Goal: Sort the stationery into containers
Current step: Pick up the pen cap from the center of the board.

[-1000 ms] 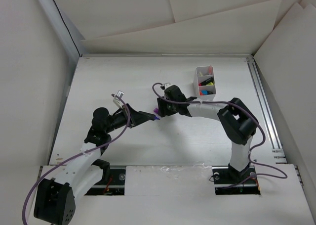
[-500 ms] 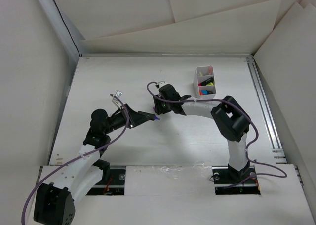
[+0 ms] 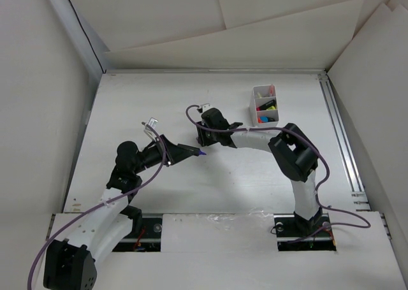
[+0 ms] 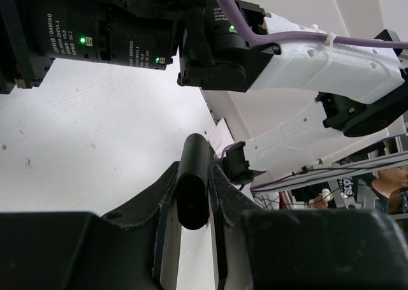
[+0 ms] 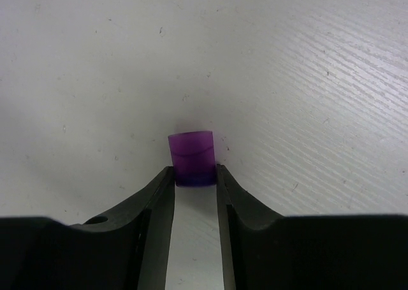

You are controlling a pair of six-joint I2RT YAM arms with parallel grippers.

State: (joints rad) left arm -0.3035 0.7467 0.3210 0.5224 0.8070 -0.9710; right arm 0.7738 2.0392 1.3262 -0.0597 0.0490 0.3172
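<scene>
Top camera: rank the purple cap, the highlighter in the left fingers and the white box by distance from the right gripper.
1. purple cap: between the right gripper fingers.
2. highlighter: close beside it, toward the left arm, held in the left gripper.
3. white box: off to the right, toward the back.

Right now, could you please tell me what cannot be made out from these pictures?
- Top view: contents of the white box, too small to tell apart.
- Left wrist view: the far end of the highlighter, hidden behind its own barrel in the left end effector.
- Right wrist view: whether the right end effector clamps the purple cap or flanks it.
</scene>
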